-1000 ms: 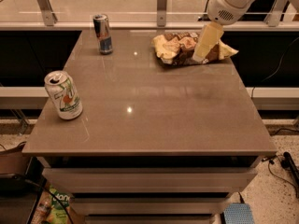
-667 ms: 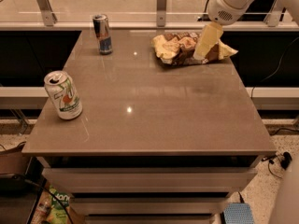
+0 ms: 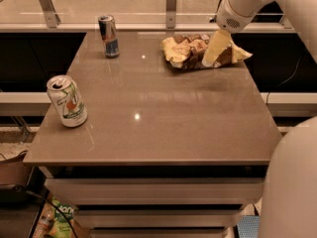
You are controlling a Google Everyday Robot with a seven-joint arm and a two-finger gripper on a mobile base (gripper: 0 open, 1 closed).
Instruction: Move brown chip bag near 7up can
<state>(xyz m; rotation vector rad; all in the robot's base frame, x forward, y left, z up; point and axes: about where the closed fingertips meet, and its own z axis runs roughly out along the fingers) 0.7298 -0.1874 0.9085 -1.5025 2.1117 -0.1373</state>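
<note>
A smooth grey-brown bench [image 3: 163, 118] with a glossy top fills most of the view, and small highlights from overhead lights glint on its surface. Near the back right corner lies the crinkled foil chip bag [image 3: 184, 51], dark brown in the middle with pale yellow ends. It lies flat, with its long side running along the back edge.

The robot's pale yellow claw [image 3: 210, 56] comes down from a white wrist above the back right corner. Its tip rests on the right half of the bag; I cannot tell whether it is open or gripping.

The white drink can with green band and orange-red marks [image 3: 67, 101] stands upright by the left edge, toward the front left corner and well apart from the bag. A slimmer blue-and-silver can [image 3: 109, 36] stands upright near the back left corner.

Behind the back edge runs a pale ledge with two metal posts [image 3: 171, 4]. Dark recesses lie on both sides of the bench. Under the front edge are light-coloured drawer fronts [image 3: 148, 190]. A green package [image 3: 62, 219] lies on the floor at the lower left, and the robot's white body [image 3: 292, 182] fills the lower right.
</note>
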